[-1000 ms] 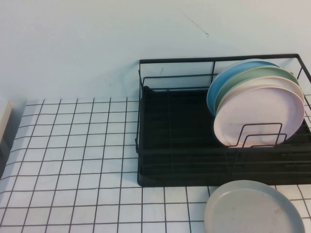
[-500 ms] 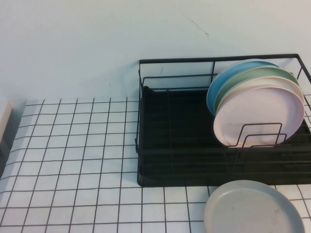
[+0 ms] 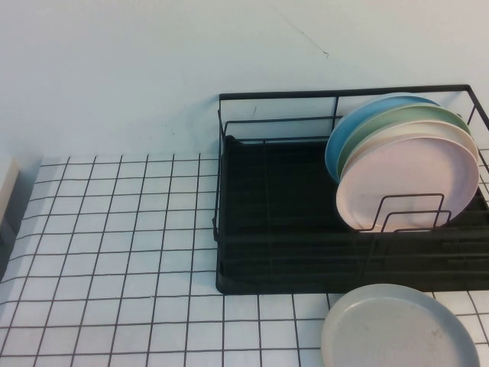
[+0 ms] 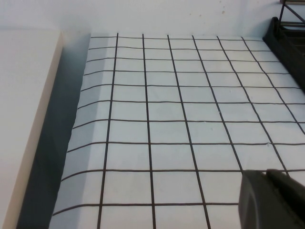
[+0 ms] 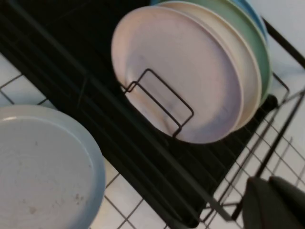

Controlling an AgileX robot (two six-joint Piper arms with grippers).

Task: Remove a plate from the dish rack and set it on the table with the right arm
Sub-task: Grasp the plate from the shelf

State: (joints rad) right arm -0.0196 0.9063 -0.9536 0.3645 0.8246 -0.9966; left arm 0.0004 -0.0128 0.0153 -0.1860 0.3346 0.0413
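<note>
The pale pink plate (image 3: 409, 180) stands upright at the front of a stack in the right end of the black wire dish rack (image 3: 275, 229), behind a wire loop divider. It also shows in the right wrist view (image 5: 176, 71) with the rack (image 5: 71, 81). My right gripper (image 5: 272, 185) is shut and empty, hovering over the rack's outer edge, apart from the plate. My left gripper (image 4: 268, 177) is shut and empty above the gridded table (image 4: 157, 119). Neither gripper shows in the high view.
Cream-white (image 3: 458, 130), green (image 3: 412, 115) and blue (image 3: 359, 122) plates stand behind the pink one. A grey speckled plate (image 3: 397, 329) lies flat on the table (image 3: 114, 229) in front of the rack. A white block (image 4: 24, 119) borders the table's left side.
</note>
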